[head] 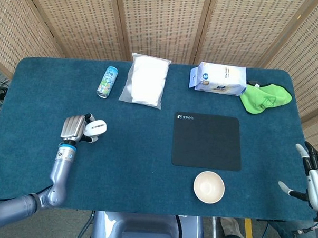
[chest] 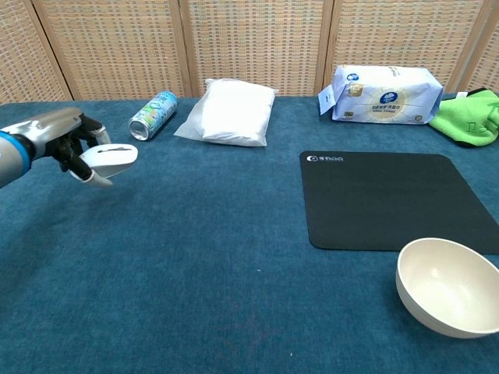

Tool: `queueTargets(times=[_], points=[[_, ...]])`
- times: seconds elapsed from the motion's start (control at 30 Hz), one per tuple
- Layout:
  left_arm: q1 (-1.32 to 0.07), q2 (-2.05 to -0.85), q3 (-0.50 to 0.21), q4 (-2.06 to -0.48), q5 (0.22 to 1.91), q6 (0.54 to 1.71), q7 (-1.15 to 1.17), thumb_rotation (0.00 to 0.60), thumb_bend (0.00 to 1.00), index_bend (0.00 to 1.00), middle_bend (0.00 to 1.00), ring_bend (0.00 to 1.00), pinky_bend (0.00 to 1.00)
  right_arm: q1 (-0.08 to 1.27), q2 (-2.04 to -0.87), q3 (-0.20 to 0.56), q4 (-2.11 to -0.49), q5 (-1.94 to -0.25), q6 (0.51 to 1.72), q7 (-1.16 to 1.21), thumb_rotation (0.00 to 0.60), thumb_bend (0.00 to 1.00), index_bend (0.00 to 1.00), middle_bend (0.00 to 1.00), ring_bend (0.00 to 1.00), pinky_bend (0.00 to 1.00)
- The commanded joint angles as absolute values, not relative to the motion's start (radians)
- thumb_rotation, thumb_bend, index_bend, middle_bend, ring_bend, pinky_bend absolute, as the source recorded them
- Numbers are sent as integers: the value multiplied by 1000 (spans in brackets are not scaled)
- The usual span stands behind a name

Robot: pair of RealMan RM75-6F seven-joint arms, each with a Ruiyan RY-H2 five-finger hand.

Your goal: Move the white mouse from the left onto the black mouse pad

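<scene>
The white mouse (head: pixel 96 128) (chest: pixel 110 157) is held by my left hand (head: pixel 77 128) (chest: pixel 69 142) above the blue table cloth at the left side. The fingers wrap the mouse from its left end. The black mouse pad (head: pixel 206 140) (chest: pixel 384 199) lies flat right of centre with nothing on it. My right hand (head: pixel 314 175) hangs beyond the table's right front corner, fingers spread and holding nothing; the chest view does not show it.
A drink can (head: pixel 107 81) and a white plastic bag (head: pixel 146 80) lie at the back, a tissue pack (head: pixel 219 78) and green cloth (head: pixel 265 98) at back right. A cream bowl (head: pixel 209 186) (chest: pixel 449 284) stands just in front of the pad.
</scene>
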State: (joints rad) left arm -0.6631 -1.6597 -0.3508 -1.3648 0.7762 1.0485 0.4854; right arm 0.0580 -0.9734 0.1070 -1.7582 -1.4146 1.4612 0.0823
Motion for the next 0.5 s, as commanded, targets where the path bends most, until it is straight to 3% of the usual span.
queueTargets(times=[0.03,0.2,0.5], points=[[-769,-1756,-450,-1408,607,1144,624,600,376,528,549,543,564,58,-969,108,-1757,-1413,1459,96,600,0,0,0,0,0],[-868,-1866,-515,-1355,498,1213,709,600,405,528,549,543,564,58,-961,109,-1753,-1411,1453,121,600,0,0,0,0,0],[-980,-2001,-571,-1185,414,1171,714,600,406,528,549,543,564,62,-951,112,-1744,-1397,1435,161,600,0,0,0,0,0]])
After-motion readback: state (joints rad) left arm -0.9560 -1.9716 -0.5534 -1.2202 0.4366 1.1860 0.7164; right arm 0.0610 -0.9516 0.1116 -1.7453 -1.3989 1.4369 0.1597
